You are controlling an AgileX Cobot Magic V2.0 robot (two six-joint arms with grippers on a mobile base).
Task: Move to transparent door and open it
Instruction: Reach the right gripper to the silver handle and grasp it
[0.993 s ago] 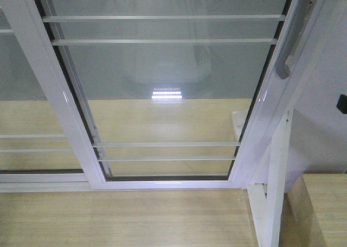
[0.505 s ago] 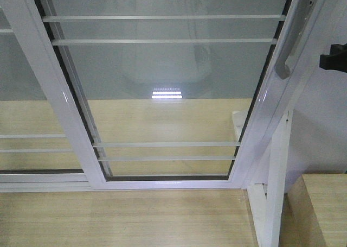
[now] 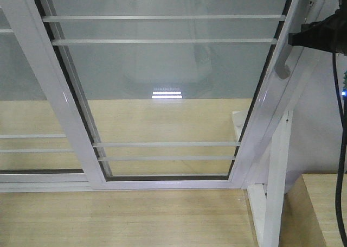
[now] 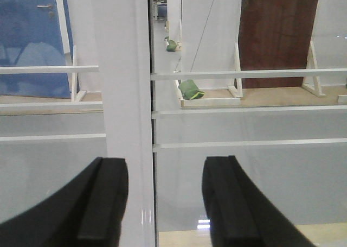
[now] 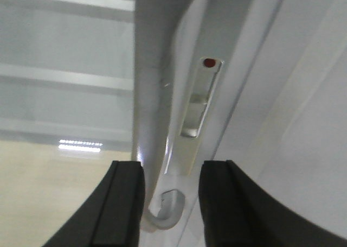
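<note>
Right wrist-mounted view: our right gripper (image 5: 171, 171) is spread, the transparent door (image 3: 168, 84)'s grey handle (image 5: 154, 95) showing between its fingers; our left gripper (image 4: 165, 165), also spread, faces a white frame (image 4: 124, 68).

No readable text, label, brand or number on the transparent door (image 3: 168, 95) in any view. Sole marking: a small red dot (image 5: 209, 63) atop the lock plate (image 5: 196, 114), just beside the handle (image 5: 153, 95); it bears no characters.
</note>
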